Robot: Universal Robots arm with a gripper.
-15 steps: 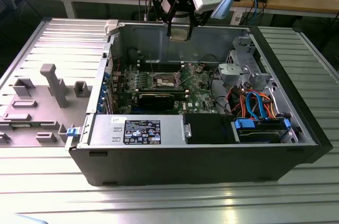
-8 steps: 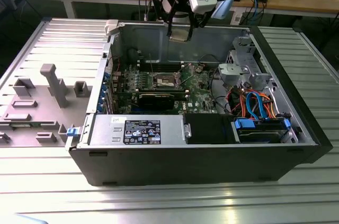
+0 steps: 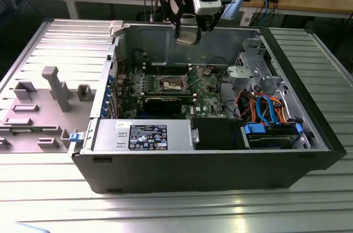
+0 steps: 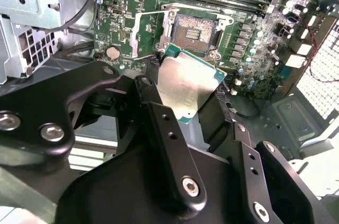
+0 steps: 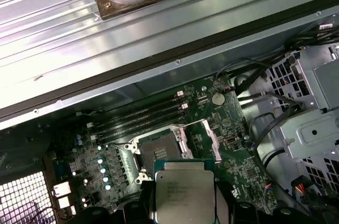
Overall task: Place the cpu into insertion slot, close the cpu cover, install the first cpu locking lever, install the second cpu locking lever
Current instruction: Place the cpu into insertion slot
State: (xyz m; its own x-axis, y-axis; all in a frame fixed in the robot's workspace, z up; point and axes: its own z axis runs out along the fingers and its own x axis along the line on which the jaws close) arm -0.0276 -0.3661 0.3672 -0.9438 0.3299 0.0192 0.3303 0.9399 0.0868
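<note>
Your gripper (image 4: 183, 97) is grasping the chip (image 4: 188, 89) by two opposite edges, probably so that its flat faces are being left free for seating. You are holding it in the air above the open computer case (image 3: 309, 128), over the green board (image 5: 233, 128) and apart from the socket (image 4: 193, 30). The cover (image 4: 144, 34) is standing swung open beside the socket, so I think the way down is free. The chip is looking small and square, with a dull silver top and a thin green rim
</note>
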